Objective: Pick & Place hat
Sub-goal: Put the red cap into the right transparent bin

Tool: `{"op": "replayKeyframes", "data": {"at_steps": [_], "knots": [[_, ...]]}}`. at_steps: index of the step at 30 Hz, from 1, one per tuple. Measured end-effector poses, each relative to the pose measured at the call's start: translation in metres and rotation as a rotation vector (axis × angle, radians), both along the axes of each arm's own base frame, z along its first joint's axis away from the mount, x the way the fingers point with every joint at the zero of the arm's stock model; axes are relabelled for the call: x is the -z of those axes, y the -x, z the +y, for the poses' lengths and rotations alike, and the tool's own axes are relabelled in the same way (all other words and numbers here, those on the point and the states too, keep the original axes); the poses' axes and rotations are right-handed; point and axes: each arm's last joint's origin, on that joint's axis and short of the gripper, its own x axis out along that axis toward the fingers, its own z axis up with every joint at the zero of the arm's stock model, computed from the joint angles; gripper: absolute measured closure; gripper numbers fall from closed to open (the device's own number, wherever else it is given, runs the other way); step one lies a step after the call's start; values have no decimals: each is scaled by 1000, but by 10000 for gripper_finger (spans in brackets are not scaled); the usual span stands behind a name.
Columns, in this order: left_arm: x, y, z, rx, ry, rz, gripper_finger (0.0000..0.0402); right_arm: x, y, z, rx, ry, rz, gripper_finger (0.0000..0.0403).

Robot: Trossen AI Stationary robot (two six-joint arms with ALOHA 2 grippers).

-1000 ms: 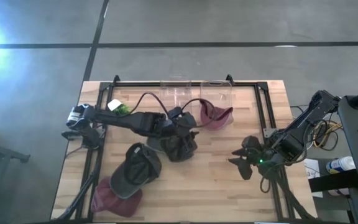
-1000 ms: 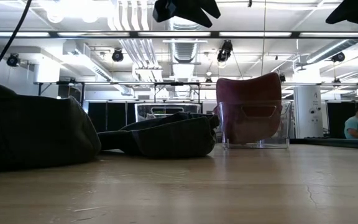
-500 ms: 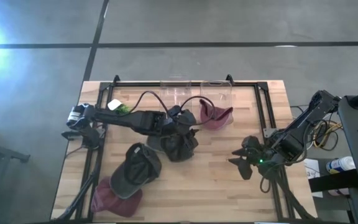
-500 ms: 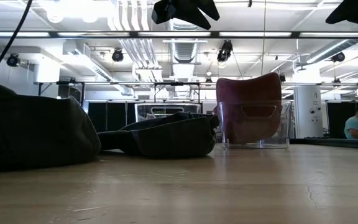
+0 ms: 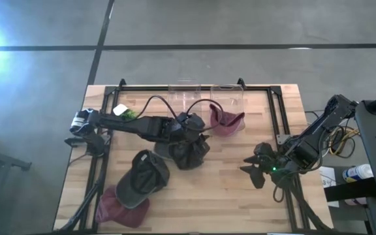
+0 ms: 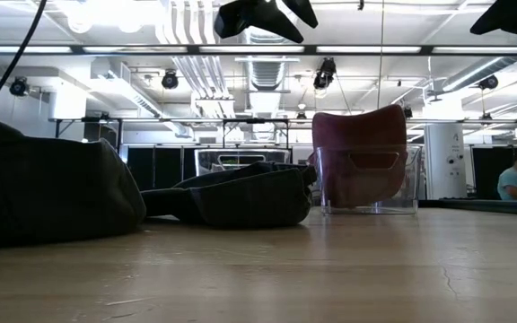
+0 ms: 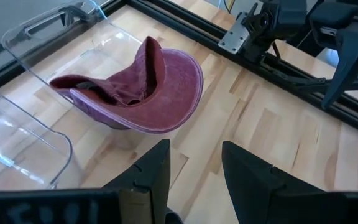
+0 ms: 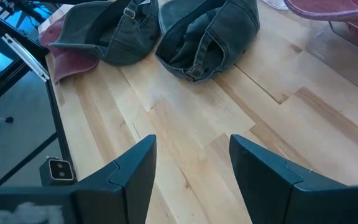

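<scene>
Four caps lie on the pale wooden table [image 5: 227, 189]: two maroon and two dark grey. One maroon baseball cap [image 5: 226, 121] rests in the right-hand clear plastic bin [image 5: 227, 98] at the table's far edge, tilted with its brim sticking out over the bin's near rim; the left-hand clear plastic bin [image 5: 183, 96] beside it holds nothing that can be seen. A dark grey denim cap [image 5: 189, 153] sits crown-down near the table's middle, directly under the left gripper [image 5: 198, 134], whose two dark fingers [image 7: 148, 171] stand apart and hold nothing, hovering above the cap and pointing toward the bin with the maroon cap. The second dark grey cap [image 5: 142, 176] lies toward the near left corner, overlapping the second maroon cap [image 5: 119, 205] beneath it. The right gripper [image 5: 253, 168] waits well above the table's right side, its fingers spread and empty.
</scene>
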Motion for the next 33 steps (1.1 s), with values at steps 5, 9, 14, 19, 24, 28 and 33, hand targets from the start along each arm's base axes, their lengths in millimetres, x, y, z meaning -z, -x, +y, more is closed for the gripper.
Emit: {"op": "replayKeyframes", "data": {"at_steps": [5, 9, 14, 19, 24, 28, 33], "knots": [[0, 0, 0, -7, 11, -4, 264, 0, 0, 0, 0, 0, 0, 204], [0, 0, 0, -15, 26, -9, 264, 0, 0, 0, 1, 0, 0, 204], [0, 0, -1, 10, 81, -12, 264, 0, 0, 0, 1, -1, 0, 204], [1, -1, -5, 107, 157, 0, 264, 0, 0, 0, 2, -1, 0, 204], [1, -1, -8, 193, 222, 12, 264, 0, 0, 0, 1, -1, 0, 204], [1, -1, -8, 211, 217, 15, 264, 0, 0, 0, 1, -1, 0, 204], [1, -1, -8, 219, 204, 17, 264, 0, 0, 0, 1, -1, 0, 204]]}}
